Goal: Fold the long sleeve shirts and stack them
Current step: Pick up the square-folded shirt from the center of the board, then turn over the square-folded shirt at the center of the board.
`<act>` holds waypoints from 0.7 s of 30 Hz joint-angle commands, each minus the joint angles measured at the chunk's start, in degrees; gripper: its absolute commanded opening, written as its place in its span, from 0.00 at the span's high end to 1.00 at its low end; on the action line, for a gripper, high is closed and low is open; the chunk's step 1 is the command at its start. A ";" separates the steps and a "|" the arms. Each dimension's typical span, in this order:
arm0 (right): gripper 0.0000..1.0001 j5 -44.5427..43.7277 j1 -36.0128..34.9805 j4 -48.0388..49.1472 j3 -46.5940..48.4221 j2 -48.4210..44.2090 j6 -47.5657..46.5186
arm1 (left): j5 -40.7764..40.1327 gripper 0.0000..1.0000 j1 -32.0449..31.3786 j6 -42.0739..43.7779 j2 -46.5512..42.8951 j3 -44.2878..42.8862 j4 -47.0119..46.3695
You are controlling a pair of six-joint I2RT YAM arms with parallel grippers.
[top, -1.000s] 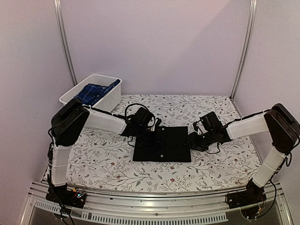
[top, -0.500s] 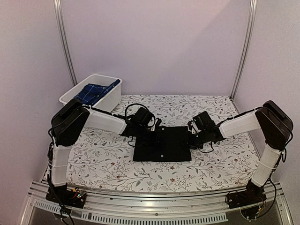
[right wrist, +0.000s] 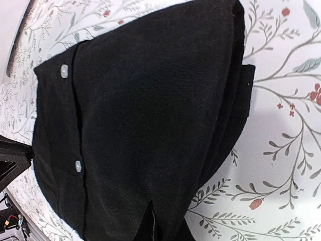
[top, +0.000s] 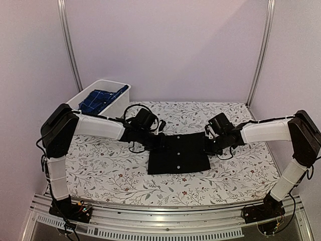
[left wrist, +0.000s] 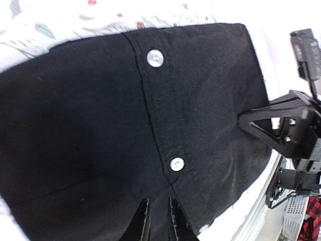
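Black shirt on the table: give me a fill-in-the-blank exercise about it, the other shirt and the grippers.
1. The black shirt shows ____ pale buttons in the left wrist view.
2. The plaid shirt lies in the ____ tub.
3. The left gripper and right gripper are both shut on the ____ shirt.
Missing words: two; white; black.

A robot test cell in a lab is indicated. The table (top: pixel 241 170) is enclosed by plain pale walls (top: pixel 165 50) and aluminium posts (top: pixel 70 47). Two arms (top: pixel 98 127) are bolted to a slotted aluminium rail (top: pixel 165 229), with bare circuit boards (top: pixel 80 210) and cables (top: pixel 262 221) exposed at the bases.
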State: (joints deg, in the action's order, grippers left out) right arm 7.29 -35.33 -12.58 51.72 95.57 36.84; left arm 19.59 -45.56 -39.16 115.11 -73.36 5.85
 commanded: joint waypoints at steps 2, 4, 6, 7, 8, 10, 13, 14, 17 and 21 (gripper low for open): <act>1.00 -1.45 1.08 -8.78 7.03 -4.16 -4.31 | -3.09 0.88 2.02 1.92 -1.93 1.70 3.49; 1.00 -1.71 1.14 -12.13 9.72 -4.23 -4.95 | -2.72 0.88 1.97 1.75 -1.67 1.70 3.11; 1.00 -1.51 1.21 -14.55 11.96 -4.88 -5.26 | -2.40 0.88 1.67 1.31 -0.99 1.07 2.71; 1.00 -0.87 1.29 -15.51 12.86 -5.30 -5.48 | -2.25 0.88 1.44 1.16 -0.50 0.53 2.62; 1.00 -0.31 1.56 -16.74 13.95 -5.63 -5.86 | -2.12 0.88 1.11 0.95 0.19 -0.33 2.58; 1.00 0.34 2.02 -18.89 15.66 -5.91 -6.13 | -1.93 0.88 0.17 0.76 1.77 -2.92 2.61; 1.00 1.90 3.60 -21.23 17.43 -6.72 -6.52 | -2.15 0.88 -1.17 -0.56 4.54 -6.67 2.74; 1.00 3.80 4.44 -22.09 18.04 -7.00 -6.52 | -2.19 0.89 -1.46 -1.23 5.58 -7.93 2.81; 1.00 7.12 6.82 -23.96 20.15 -8.55 -7.04 | -2.08 0.90 -2.49 -2.94 7.89 -10.92 1.94; 1.00 11.98 11.40 -26.77 21.34 -10.94 -9.33 | -1.79 0.90 -3.14 -3.98 7.90 -13.05 1.25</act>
State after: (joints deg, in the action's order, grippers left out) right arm 13.67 -27.79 -35.38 70.22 88.75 30.15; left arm 17.52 -47.68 -41.32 122.98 -83.96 8.16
